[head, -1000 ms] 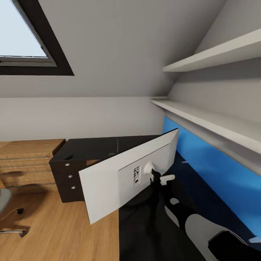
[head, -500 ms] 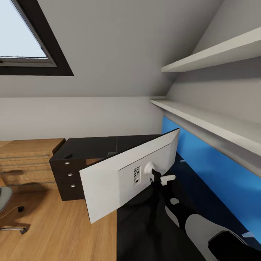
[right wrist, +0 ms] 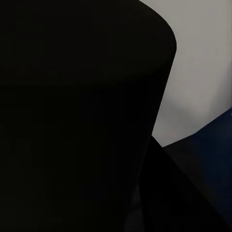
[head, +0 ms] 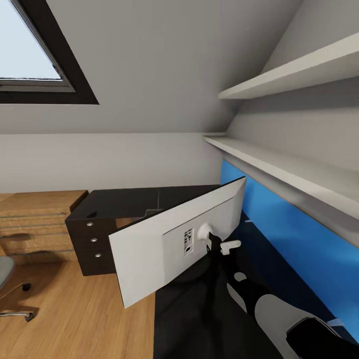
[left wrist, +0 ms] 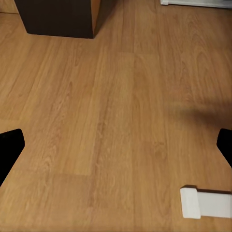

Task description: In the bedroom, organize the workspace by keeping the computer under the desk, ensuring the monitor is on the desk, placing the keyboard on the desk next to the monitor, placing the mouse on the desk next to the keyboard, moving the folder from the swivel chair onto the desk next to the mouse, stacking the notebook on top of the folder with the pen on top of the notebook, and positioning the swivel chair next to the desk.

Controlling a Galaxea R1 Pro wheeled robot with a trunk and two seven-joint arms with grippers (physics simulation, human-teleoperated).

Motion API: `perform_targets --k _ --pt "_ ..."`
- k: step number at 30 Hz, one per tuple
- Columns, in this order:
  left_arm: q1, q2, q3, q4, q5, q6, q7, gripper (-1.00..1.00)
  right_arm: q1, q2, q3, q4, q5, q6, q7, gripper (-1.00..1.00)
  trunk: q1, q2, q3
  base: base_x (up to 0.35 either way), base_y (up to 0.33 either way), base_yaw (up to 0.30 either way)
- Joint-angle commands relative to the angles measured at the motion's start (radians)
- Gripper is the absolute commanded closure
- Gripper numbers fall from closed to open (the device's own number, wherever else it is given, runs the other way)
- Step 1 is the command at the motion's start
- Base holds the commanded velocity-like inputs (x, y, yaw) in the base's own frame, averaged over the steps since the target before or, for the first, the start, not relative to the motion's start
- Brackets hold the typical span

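I carry the monitor (head: 164, 244) tilted over the desk's (head: 129, 202) near right end; my right claw looks clamped on its stand. I should level it before lowering.

Head view: high, facing desk (head: 129, 202) corner; left wrist: downward, floor (left wrist: 121, 121) close.

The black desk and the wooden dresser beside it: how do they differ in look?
The desk is black with small round silver knobs on its drawers; the dresser is light wood with long bar handles. The desk's top stands slightly lower than the dresser's. Both stand on the wood floor against the pale wall and hold stacked drawers.
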Motion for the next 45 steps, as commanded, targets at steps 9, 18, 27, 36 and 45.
perform_targets --k 9,18,27,36,45 --pt "-0.001 0.0 0.001 0.0 0.001 -0.004 -0.001 -1.0 -0.001 -0.002 0.045 0.011 -0.023 -0.005 -0.007 1.0 0.0 -0.001 -0.002 0.062 -0.096 0.0" --pt "-0.001 0.0 0.001 0.0 0.002 -0.004 -0.001 -1.0 -0.001 -0.002 0.045 0.011 -0.023 -0.005 -0.007 1.0 0.0 -0.001 -0.002 0.017 -0.02 0.0" --pt "-0.001 0.0 0.001 0.0 0.001 -0.004 -0.001 -1.0 -0.001 -0.002 0.045 0.011 -0.023 -0.005 -0.007 1.0 0.0 -0.001 -0.002 0.054 -0.085 0.0" --pt "-0.001 0.001 0.001 0.0 0.001 -0.004 0.0 -1.0 -0.001 -0.002 0.045 0.011 -0.023 -0.005 -0.007 1.0 0.0 -0.001 -0.002 0.017 -0.029 0.0" --pt "-0.001 0.001 0.001 0.0 0.001 -0.004 0.0 -1.0 -0.001 -0.002 0.045 0.011 -0.023 -0.005 -0.007 1.0 0.0 -0.001 -0.002 0.001 -0.041 0.0"
